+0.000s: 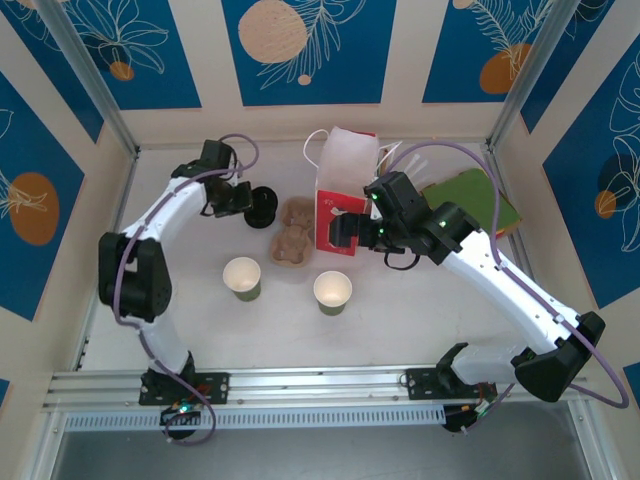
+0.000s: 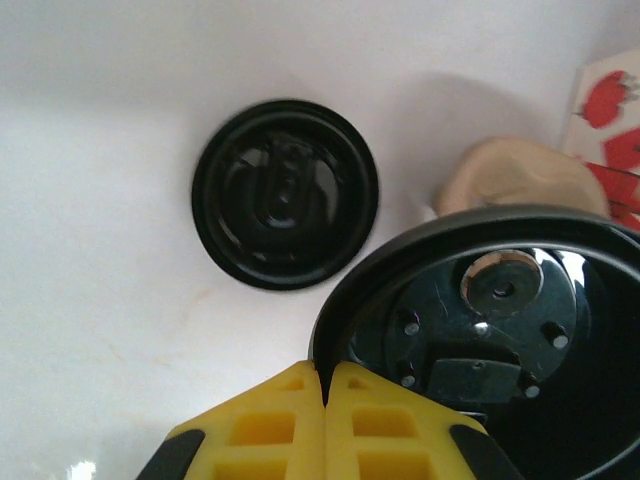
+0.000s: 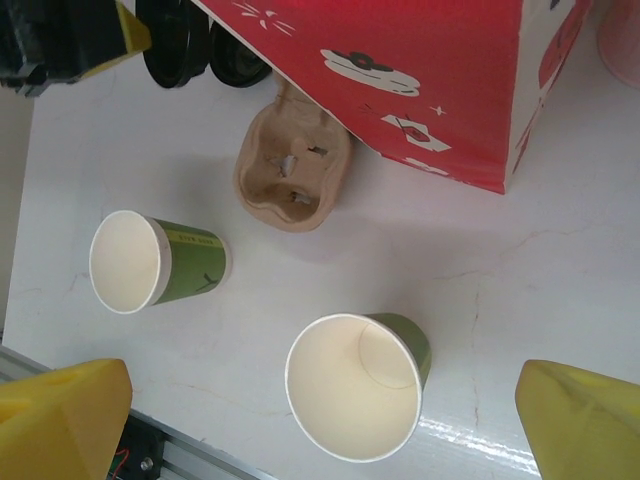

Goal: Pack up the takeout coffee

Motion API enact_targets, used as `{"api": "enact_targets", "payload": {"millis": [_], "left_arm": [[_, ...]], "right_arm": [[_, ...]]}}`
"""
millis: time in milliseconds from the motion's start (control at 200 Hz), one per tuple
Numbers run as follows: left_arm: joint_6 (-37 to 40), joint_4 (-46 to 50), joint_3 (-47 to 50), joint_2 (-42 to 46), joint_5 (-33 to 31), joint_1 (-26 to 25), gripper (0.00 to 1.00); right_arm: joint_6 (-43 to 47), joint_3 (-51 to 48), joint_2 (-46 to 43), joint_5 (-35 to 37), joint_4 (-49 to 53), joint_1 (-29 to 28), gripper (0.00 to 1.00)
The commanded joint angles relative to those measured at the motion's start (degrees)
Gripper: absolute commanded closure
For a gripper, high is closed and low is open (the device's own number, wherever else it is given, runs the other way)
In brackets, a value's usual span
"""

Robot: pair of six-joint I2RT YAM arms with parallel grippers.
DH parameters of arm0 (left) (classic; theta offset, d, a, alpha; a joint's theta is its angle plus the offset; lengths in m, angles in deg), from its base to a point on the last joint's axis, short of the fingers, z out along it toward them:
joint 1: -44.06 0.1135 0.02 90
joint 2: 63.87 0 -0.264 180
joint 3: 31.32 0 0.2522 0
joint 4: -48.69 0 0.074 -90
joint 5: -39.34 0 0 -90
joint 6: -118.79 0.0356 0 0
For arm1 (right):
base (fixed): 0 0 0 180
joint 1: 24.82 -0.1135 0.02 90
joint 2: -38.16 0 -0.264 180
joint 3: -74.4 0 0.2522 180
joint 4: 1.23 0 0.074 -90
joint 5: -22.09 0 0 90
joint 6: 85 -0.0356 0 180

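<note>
The left jaws pinch shut on the rim of a black lid point(image 2: 470, 228) left of the red-and-white bag point(image 1: 330, 200), the right jaws stand wide apart above two lidless green cups point(image 3: 355, 385) in front of it, so capping looks current: next, seat that lid squarely on one cup.

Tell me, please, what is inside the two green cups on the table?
Both look empty: the left cup and the right cup show only bare cream walls and bottoms. No lid sits on either, so nothing inside them is covered.
</note>
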Motion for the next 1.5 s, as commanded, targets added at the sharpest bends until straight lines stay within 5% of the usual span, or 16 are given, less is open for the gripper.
{"api": "enact_targets", "payload": {"millis": [0, 400, 715, 1025, 1496], "left_arm": [[-4.7, -1.6, 4.4, 6.4, 7.1, 0.7, 1.0], [-18.5, -4.6, 21.4, 29.9, 11.7, -1.0, 1.0], [-29.5, -3.9, 25.6, 41.9, 11.0, -8.4, 1.0], [-42.2, -21.6, 32.5, 44.3, 13.5, -17.9, 1.0], [-52.9, -44.1, 36.2, 40.8, 25.0, -14.4, 1.0]], "right_arm": [[2.3, 0.6, -1.8, -0.3, -2.5, -0.6, 0.01], [7.3, 0.8, -4.7, -6.7, -6.2, -1.6, 0.01], [7.6, -1.0, -8.3, -18.8, -12.8, 1.0, 0.01], [-1.3, -4.1, -8.0, -31.6, -22.9, 3.7, 0.01], [-22.7, -12.2, -5.3, -39.3, -44.7, 5.9, 0.02]]}}
